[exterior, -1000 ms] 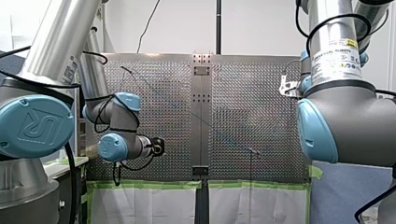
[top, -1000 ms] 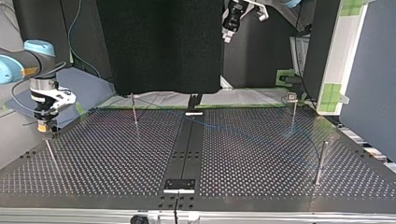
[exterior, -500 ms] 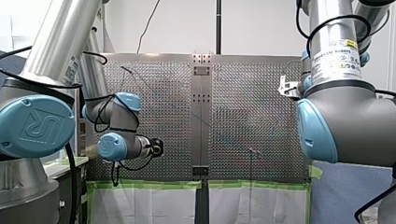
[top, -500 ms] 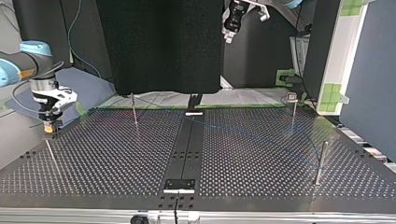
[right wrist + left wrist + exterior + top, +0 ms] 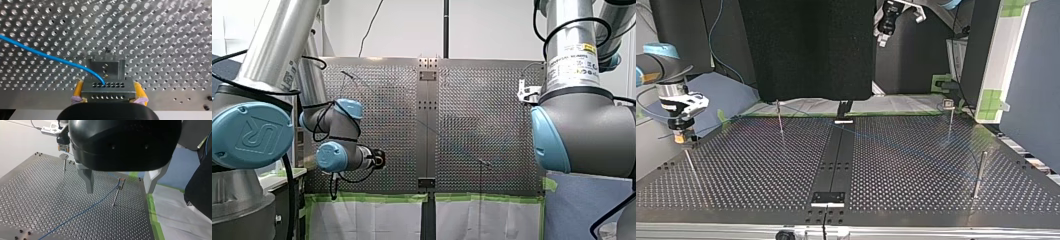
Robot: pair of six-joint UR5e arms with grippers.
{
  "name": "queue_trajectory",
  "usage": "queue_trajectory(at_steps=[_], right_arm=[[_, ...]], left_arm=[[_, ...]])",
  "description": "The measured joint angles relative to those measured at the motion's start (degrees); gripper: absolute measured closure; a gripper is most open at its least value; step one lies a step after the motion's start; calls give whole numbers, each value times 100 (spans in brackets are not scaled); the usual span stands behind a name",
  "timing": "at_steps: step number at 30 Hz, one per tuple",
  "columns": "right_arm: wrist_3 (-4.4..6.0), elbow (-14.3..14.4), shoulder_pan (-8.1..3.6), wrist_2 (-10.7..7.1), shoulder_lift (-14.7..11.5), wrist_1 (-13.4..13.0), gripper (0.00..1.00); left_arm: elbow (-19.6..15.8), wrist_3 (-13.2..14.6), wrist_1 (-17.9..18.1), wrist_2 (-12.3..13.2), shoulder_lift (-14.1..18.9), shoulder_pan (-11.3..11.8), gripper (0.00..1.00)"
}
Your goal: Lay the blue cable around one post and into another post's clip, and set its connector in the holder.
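Your right gripper (image 5: 108, 93) had the connector (image 5: 108, 88) pinched between its yellow pads (image 5: 78, 90), and the block's drilled face filled the whole gap. The blue cable (image 5: 50, 57) came out of the connector's top and swept away over the perforated table (image 5: 162, 37). Just ahead sat the holder (image 5: 105, 65), a small U-shaped bracket. From that angle you could not tell whether the connector touched it.

In the top view that gripper hung at the left, above a thin post (image 5: 691, 167), and the holder was too small to pick out. Your left gripper (image 5: 880, 37) was high at the top edge, well clear of the table.

The left wrist view showed its fingers (image 5: 88, 181) spread wide with nothing between them. Below, the cable ran straight across the table to the clip (image 5: 121, 181) on a slanted post (image 5: 115, 197). It reached the clip, but whether it was seated there was hard to say.

Over in the top view only a faint blue line passed near the right-hand post (image 5: 978, 175). Around it or beside it, you couldn't tell. In the front view your right arm (image 5: 582, 130) blocked its own gripper entirely.
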Motion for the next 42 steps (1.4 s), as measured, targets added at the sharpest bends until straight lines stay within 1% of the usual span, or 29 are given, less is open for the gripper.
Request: queue_trajectory(at_steps=[6, 9, 12, 17, 20, 24, 27, 34, 38, 42], right_arm=[[-1, -52, -92, -287, 8, -104, 100], [-1, -70, -107, -432, 10, -136, 100], [1, -77, -112, -518, 16, -153, 100], [17, -95, -110, -562, 75, -161, 100], [25, -135, -108, -566, 153, -150, 100], [-4, -239, -90, -568, 314, -72, 100], [-18, -276, -80, -569, 367, -63, 100], [-25, -342, -74, -588, 387, -40, 100], [-32, -363, -71, -654, 388, -44, 100], [-26, -369, -72, -721, 389, -123, 100]], left_arm=[[0, -14, -48, -4, -1, 30, 0], [-1, -10, -68, -5, -1, 39, 0], [-1, -7, -81, -5, -1, 41, 0], [-2, -4, -103, -7, 0, 42, 0], [-2, 1, -120, -13, -1, 43, 0], [-2, 3, -124, -20, -1, 43, 0], [2, 4, -118, -22, -1, 46, 0], [1, 5, -115, -23, 0, 60, 0], [-1, 21, -123, -23, 0, 71, 0], [-2, 28, -128, -23, -1, 80, 0]])
